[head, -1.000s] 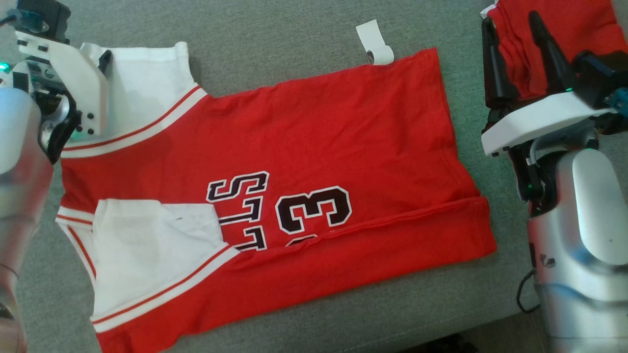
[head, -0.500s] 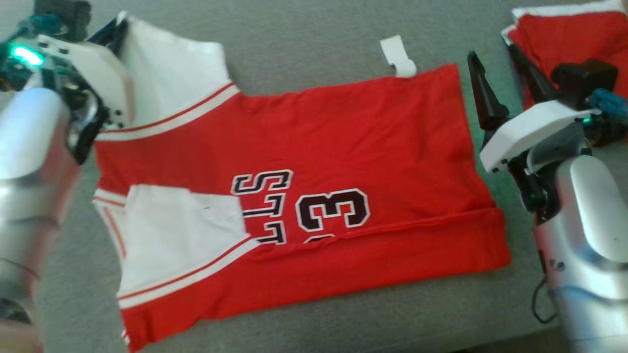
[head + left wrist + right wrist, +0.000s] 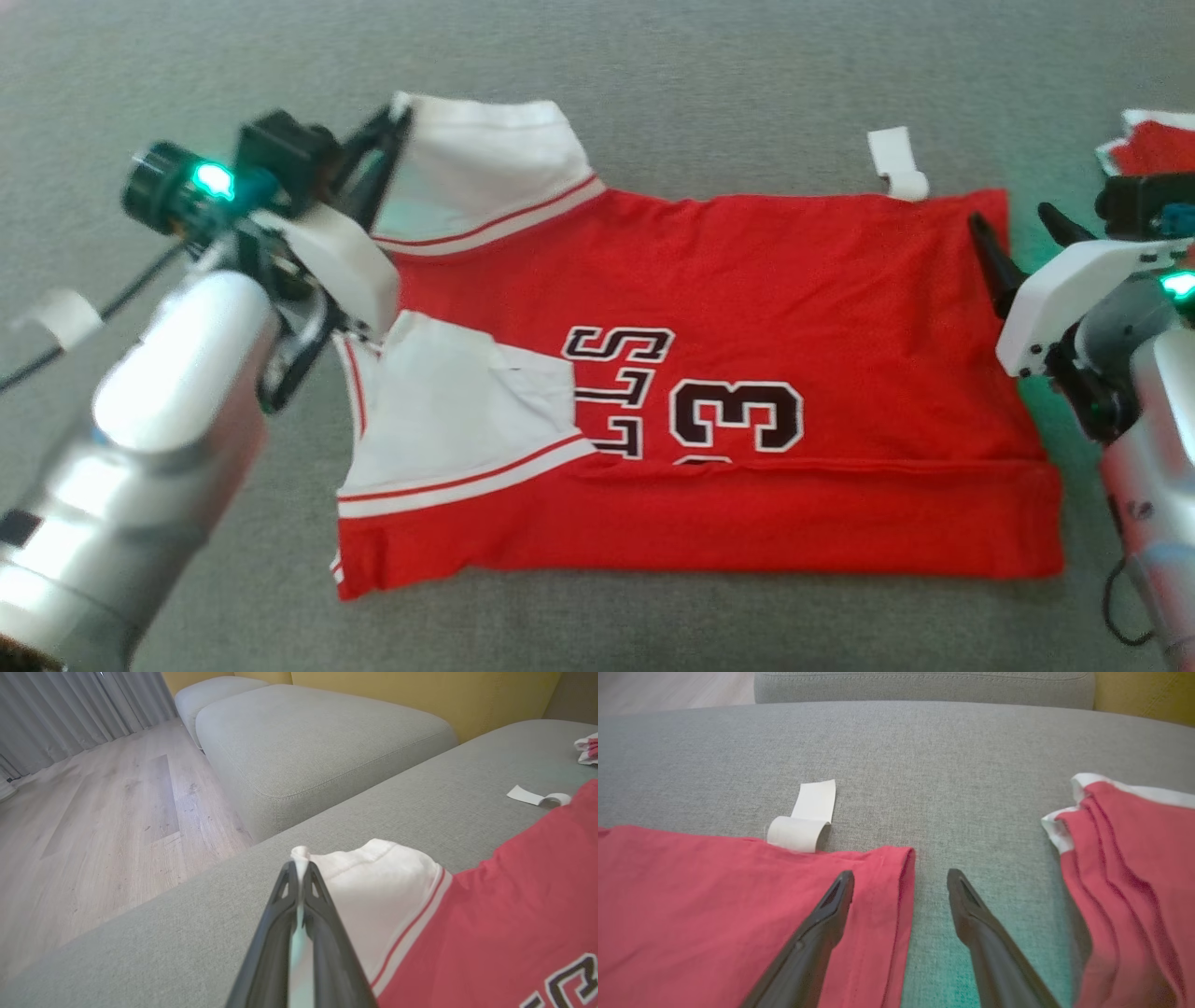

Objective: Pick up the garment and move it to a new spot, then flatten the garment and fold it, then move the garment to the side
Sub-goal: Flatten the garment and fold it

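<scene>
Red and white, the jersey [image 3: 747, 308] lies mostly flat on the grey sofa cushion [image 3: 709, 56], its near long edge already folded up over part of the number. A second ago the left gripper [image 3: 299, 868] stood wide beside the far white sleeve [image 3: 476, 159]. Now it is clenched on that sleeve's outer corner, a nub of white cloth poking past the closed tips. The right gripper [image 3: 901, 877] remains released, one finger over the jersey's far hem corner and the other over bare cushion, pinching nothing. The head camera has swung, so the jersey's apparent shift is no real move. With one corner secured, the next fold looks ready to start once the right side also grips.
</scene>
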{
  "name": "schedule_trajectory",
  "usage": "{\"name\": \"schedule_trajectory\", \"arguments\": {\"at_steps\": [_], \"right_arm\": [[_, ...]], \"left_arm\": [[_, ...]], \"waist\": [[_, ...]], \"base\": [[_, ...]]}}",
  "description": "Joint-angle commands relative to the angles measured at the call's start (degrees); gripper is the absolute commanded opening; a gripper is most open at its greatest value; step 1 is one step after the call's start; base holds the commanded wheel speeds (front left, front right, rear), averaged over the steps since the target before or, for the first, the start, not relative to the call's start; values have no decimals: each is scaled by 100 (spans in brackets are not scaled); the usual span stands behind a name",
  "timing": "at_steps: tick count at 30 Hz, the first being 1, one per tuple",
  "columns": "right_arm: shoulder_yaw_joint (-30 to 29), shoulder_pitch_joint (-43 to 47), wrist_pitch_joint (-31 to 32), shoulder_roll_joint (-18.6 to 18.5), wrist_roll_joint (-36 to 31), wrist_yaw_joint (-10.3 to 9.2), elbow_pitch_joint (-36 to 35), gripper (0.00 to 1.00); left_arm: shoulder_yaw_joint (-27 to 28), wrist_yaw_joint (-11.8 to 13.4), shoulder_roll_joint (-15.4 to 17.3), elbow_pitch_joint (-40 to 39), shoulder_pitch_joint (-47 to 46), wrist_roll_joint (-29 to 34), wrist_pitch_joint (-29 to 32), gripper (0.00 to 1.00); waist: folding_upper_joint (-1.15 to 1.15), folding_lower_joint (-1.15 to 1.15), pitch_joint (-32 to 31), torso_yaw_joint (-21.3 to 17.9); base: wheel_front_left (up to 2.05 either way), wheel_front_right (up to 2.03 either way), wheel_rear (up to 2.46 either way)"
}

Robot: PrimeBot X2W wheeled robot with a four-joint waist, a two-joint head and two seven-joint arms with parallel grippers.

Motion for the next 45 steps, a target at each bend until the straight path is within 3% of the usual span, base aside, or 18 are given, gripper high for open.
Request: {"name": "schedule_trajectory", "arguments": {"at_steps": [1, 11, 12, 13, 14, 23, 30, 40, 45], "right_arm": [[93, -217, 21, -137, 27, -4, -80, 100], [294, -586, 65, -205, 254, -4, 610, 100], [369, -613, 116, -212, 296, -4, 650, 44], [444, -642, 145, -225, 337, -4, 673, 7], [498, -669, 142, -242, 377, -4, 692, 0], [739, -990, -339, -291, 629, -4, 820, 0], [765, -1594, -665, -271, 971, -4, 724, 0], [915, -2417, -954, -172, 1202, -4, 983, 0], [944, -2385, -1086, -143, 1552, -4, 1102, 0]], "left_arm": [[167, 74, 275, -305, -132, 41, 41, 0], [122, 309, 478, -1183, 110, -3, 420, 0], [134, 327, 506, -1220, 104, -9, 451, 0], [143, 341, 532, -1251, 98, -14, 476, 0], [153, 353, 555, -1271, 93, -21, 496, 0], [247, 462, 666, -1121, 56, -59, 460, 0], [456, 444, 650, -527, -382, -94, 212, 0], [653, 265, 187, 873, -1573, 23, -692, 0], [474, 80, -22, 1330, -1664, 112, -950, 0]], "waist": [[0, 1, 3, 98], [0, 1, 157, 183], [0, 1, 174, 177], [0, 1, 190, 169], [0, 1, 202, 157], [0, 1, 103, -27], [0, 1, 255, -147], [0, 1, 513, -190], [0, 1, 409, -150]], "base": [[0, 0, 0], [0, 0, 0], [0, 0, 0], [0, 0, 0], [0, 0, 0], [0, 0, 0], [0, 0, 0], [0, 0, 0], [0, 0, 0]]}}
